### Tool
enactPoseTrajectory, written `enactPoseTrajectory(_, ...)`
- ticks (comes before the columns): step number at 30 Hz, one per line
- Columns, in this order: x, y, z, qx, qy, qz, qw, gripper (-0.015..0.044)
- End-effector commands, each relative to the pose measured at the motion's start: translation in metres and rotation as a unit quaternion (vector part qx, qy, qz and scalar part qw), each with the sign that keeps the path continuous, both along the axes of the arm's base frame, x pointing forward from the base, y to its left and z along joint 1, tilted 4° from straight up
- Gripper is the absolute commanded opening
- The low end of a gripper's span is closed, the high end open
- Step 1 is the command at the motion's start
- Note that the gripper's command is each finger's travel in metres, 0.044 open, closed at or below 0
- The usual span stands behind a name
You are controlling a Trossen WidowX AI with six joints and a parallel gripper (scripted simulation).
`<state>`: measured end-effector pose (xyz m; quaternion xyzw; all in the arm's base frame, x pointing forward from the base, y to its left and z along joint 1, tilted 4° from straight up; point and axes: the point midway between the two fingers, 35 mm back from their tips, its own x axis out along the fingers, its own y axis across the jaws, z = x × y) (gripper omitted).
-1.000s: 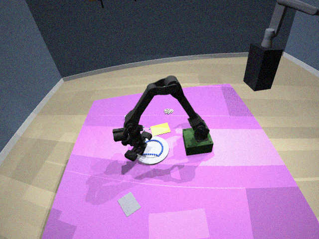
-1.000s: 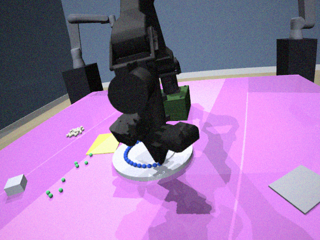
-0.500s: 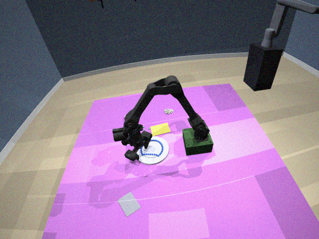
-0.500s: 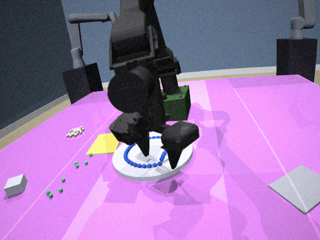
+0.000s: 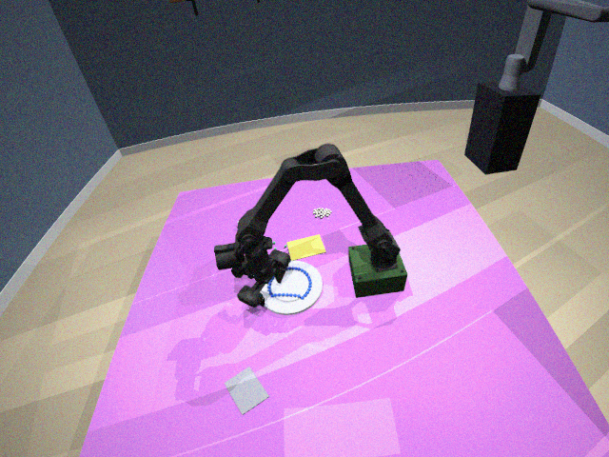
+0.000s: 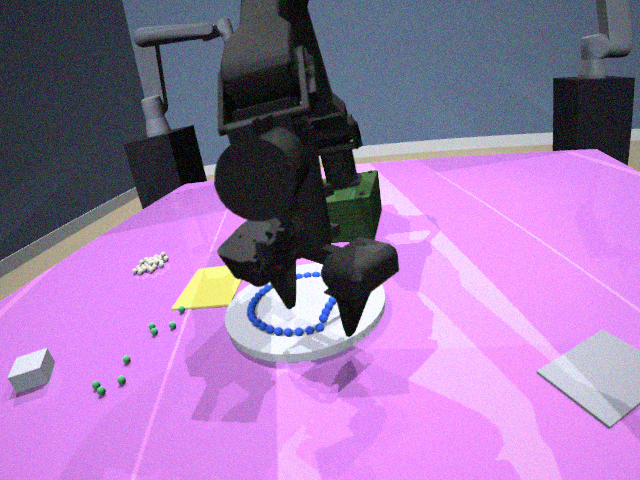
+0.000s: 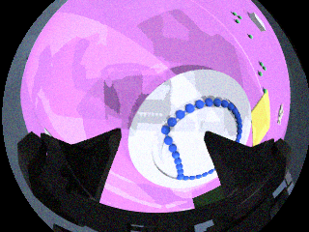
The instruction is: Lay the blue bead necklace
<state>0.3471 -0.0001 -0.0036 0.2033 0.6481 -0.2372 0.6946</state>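
The arm (image 5: 314, 165) arches over, wrist pointing down. Its gripper (image 6: 317, 315) hangs spread wide and empty above the round bead board (image 6: 372, 310) — blue bead necklace (image 6: 281, 329) lying on it.

High top view, low close exterior, downward wrist fisheye — bead board (image 5: 314, 300) in all 3.

Far necklace (image 6: 289, 329) beads behind pincer (image 6: 319, 315)
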Motion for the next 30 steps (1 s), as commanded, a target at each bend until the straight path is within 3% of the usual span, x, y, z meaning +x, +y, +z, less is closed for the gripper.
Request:
enactPoseTrajectory(1, 0.000, 0.000, 0.002, -0.002, 0.000, 0.005, 1.000, 0.0414)
enactPoseTrajectory(7, -0.013, 0.004, 0.029, -0.011, 0.015, 0.210, 0.978, 0.0256)
enactPoseTrajectory(12, -0.013, 0.004, 0.030, -0.012, 0.015, 0.216, 0.976, 0.0125)
enactPoseTrajectory(30, -0.010, 0.004, 0.017, -0.011, 0.009, 0.214, 0.977, 0.0120)
